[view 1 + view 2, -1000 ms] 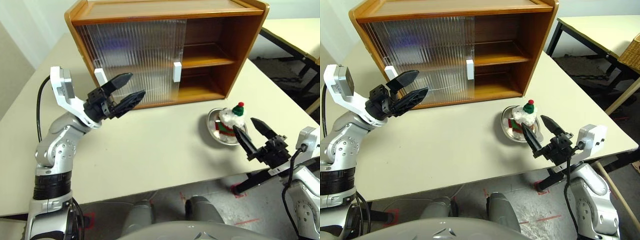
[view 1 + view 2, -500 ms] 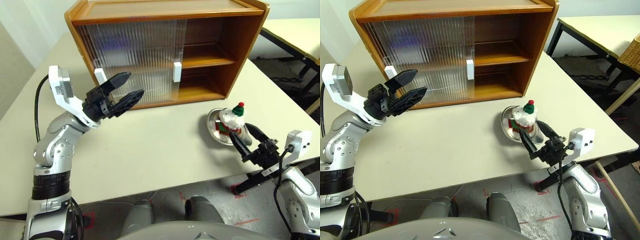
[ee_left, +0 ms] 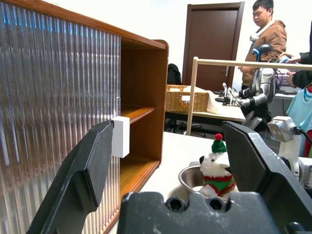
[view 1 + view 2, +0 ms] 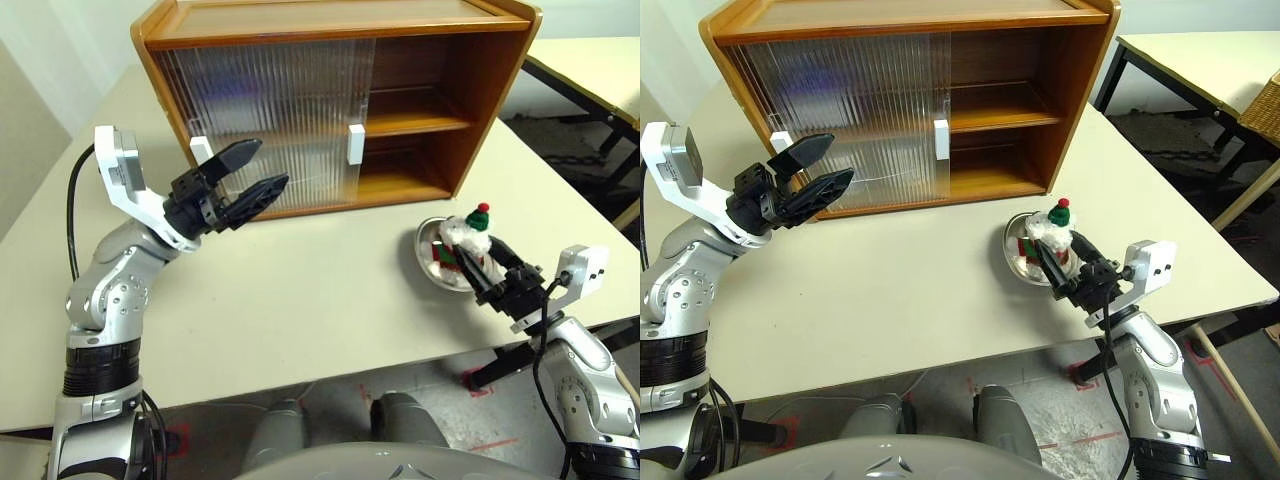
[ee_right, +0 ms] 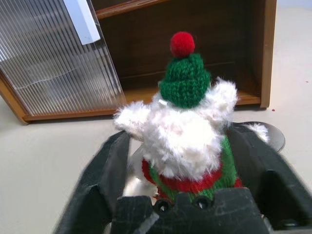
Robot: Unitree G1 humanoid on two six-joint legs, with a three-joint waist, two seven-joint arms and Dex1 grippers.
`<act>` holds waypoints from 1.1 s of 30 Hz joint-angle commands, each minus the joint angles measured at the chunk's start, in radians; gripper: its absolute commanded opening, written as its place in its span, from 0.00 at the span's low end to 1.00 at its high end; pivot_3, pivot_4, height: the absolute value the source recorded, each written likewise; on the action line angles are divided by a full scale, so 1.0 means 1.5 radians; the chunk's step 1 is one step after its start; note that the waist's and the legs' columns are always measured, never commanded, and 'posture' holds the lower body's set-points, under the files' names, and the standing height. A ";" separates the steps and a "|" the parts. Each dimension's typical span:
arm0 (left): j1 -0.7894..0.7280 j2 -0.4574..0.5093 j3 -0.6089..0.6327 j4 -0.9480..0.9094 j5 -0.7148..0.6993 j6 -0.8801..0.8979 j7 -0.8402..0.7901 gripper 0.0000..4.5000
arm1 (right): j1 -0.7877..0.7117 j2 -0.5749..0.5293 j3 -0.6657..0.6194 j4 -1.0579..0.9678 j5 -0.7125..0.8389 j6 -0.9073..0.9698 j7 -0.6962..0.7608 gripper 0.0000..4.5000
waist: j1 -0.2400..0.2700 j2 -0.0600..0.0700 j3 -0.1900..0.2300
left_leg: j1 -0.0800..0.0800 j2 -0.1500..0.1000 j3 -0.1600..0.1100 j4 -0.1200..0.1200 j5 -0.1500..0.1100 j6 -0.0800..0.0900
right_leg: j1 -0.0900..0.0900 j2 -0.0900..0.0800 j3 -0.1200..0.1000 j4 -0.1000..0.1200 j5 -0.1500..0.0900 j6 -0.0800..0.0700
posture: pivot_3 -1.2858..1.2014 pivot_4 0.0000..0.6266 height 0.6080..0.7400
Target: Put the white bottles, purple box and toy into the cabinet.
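Right wrist view: toy [image 5: 187, 129] stands upright in the steel bowl [image 4: 432, 262] near the desk's right edge, directly between the right gripper [image 4: 483, 270] fingers, apparently not yet clamped. Left gripper [image 4: 252, 175], released, hovers well apart.

Dark door [image 3: 213, 44] in white wall, wicker basket [image 3: 184, 99] on far table, perhaps concrete floor [image 4: 1040, 400]

Right tool [image 4: 480, 268] low (left tool [image 4: 247, 175] raised, spread).
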 commanded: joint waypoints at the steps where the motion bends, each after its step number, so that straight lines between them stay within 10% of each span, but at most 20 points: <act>1: -0.007 0.002 -0.001 -0.011 0.003 0.003 0.001 1.00 | -0.003 -0.007 -0.006 0.015 0.009 -0.004 0.003 0.60 | 0.000 0.000 0.000 | 0.000 0.000 0.000 0.000 0.000 0.000 | 0.000 0.000 0.000 0.000 0.000 0.000 | 0.52 0.00 1.00; 9: -0.019 -0.004 -0.008 0.001 0.006 0.001 -0.003 1.00 | 0.005 -0.017 -0.032 0.017 0.030 -0.020 0.018 0.01 | -0.001 0.000 0.000 | 0.000 0.000 0.000 0.000 0.000 0.000 | 0.000 0.000 0.000 0.000 0.000 0.000 | 0.51 0.00 1.00; 19: -0.029 -0.011 -0.017 0.016 0.010 -0.001 -0.013 1.00 | -0.055 -0.038 -0.037 -0.083 0.092 0.035 -0.010 0.00 | -0.005 0.000 0.000 | 0.000 0.000 0.000 0.000 0.000 0.000 | 0.000 0.000 0.000 0.001 0.000 0.000 | 0.50 0.00 1.00; 33: -0.016 -0.019 -0.012 0.001 0.015 -0.007 -0.006 1.00 | -0.427 -0.093 0.010 0.095 0.032 0.125 -0.069 0.00 | -0.003 0.000 0.000 | 0.000 0.000 0.000 0.001 0.002 0.003 | 0.000 0.000 0.001 0.000 0.001 0.000 | 0.51 0.00 1.00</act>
